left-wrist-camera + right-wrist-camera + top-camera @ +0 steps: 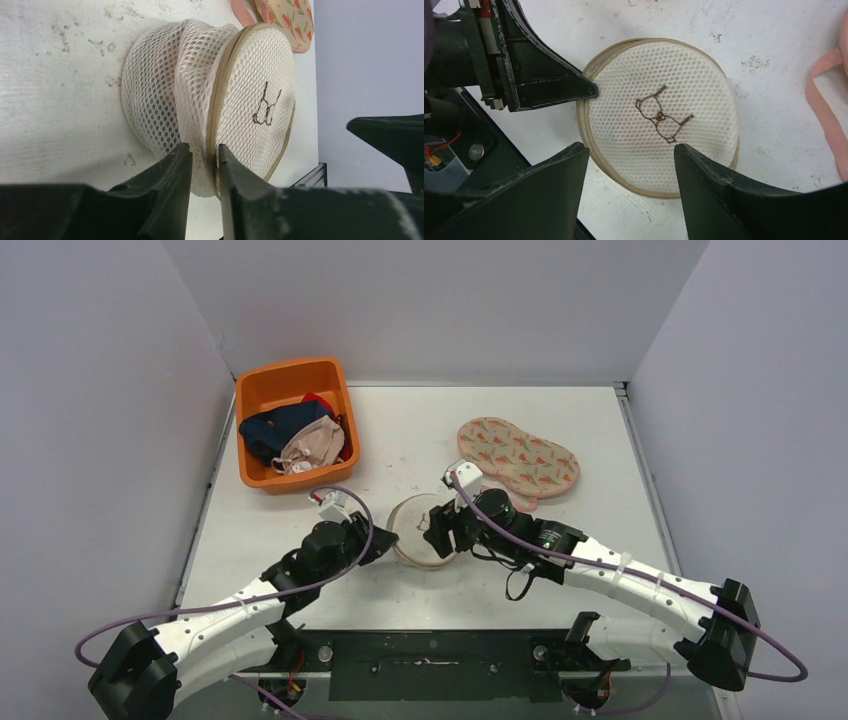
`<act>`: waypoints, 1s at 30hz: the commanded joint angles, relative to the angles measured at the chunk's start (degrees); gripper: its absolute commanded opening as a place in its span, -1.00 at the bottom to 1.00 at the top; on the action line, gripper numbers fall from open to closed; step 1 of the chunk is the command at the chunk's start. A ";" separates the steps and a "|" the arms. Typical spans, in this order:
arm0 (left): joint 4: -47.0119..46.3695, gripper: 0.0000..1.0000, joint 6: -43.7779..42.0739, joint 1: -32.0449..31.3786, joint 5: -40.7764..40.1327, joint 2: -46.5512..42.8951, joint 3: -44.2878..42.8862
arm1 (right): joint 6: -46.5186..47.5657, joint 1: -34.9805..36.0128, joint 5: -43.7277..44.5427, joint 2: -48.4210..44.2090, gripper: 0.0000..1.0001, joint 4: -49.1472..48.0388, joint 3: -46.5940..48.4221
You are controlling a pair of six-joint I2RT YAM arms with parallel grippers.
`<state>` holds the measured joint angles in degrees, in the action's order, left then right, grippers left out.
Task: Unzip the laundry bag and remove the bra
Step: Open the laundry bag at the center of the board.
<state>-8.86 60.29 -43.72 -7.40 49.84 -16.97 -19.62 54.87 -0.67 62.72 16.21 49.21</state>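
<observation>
While the left gripper point(204, 151) opens its jaws around the tan zipper band point(214, 107) at the edge of the laundry bag point(155, 90), the right gripper point(631, 150) hangs with jaws spread above the embroidered lid, holding nothing. Its job now is likely finding the zipper pull, which no view shows; the left gripper will need to hold firm against that tug. Beyond the right jaws lies a patterned garment point(518, 455), and past the left jaws an orange bin point(290, 482) of clothes; neither obstructs.
</observation>
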 commanded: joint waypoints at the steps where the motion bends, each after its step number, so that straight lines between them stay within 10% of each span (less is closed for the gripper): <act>1: 1.68 -0.40 -3.75 0.50 1.14 -0.53 -5.37 | 0.44 2.07 6.31 1.54 0.28 -7.05 -1.59; 14: 8.21 -0.19 -9.43 1.10 -3.79 -2.27 -8.28 | -0.24 4.12 6.19 5.31 0.26 -13.05 -3.07; 30: 3.72 -1.00 -10.22 1.19 -3.94 4.51 -6.76 | -0.78 6.47 5.66 7.90 0.28 -17.04 -4.56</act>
<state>0.03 50.37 -42.92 -11.44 54.57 -24.67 -20.16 60.10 4.64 68.53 4.36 45.19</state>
